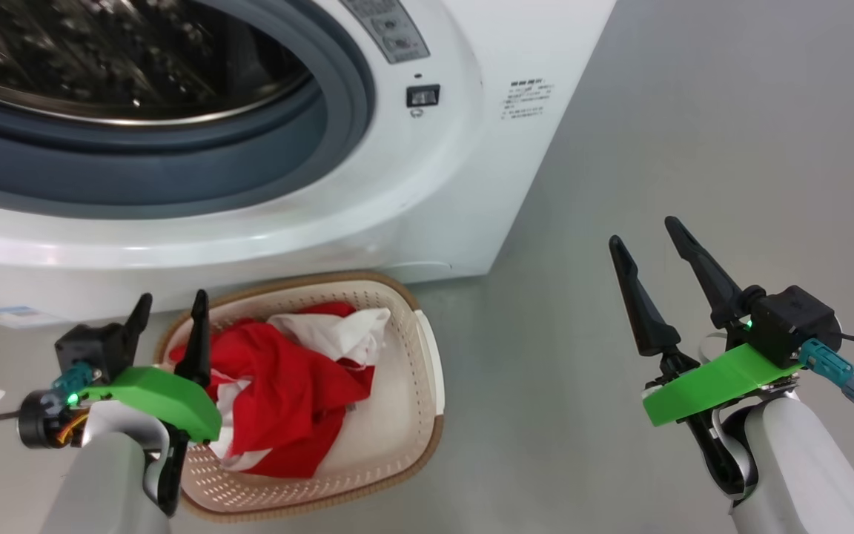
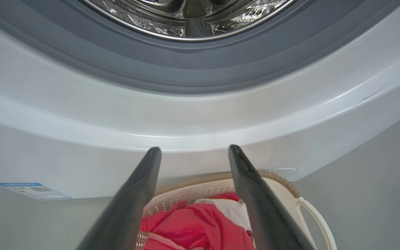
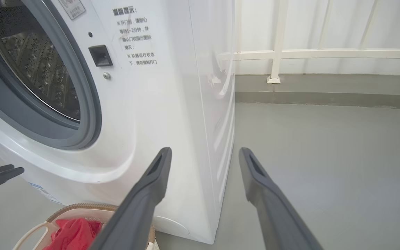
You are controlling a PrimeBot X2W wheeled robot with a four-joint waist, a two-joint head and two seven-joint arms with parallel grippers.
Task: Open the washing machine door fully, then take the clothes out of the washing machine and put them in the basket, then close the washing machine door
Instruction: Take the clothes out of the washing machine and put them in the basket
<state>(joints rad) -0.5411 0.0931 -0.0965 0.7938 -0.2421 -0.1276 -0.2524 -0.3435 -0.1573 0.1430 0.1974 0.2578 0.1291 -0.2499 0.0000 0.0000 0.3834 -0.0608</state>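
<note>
We see the red and white clothes (image 1: 286, 386) lying heaped in the cream basket (image 1: 427, 348). It stands on the grey floor (image 1: 657, 111) just in front of the white washing machine (image 1: 471, 185), below its grey rubber ring (image 1: 175, 170) and steel drum (image 1: 101, 59). Our left claw (image 1: 173, 295) hangs over the basket's left rim with its fingers apart and nothing between them, while our right claw (image 1: 643, 230) hovers over the floor well to the right of the basket, fingers likewise spread and empty.

drum (image 1: 123, 67): mouth open | basket (image 1: 431, 356): at washing machine (image 1: 471, 185) foot | floor (image 1: 694, 148): free right
</note>
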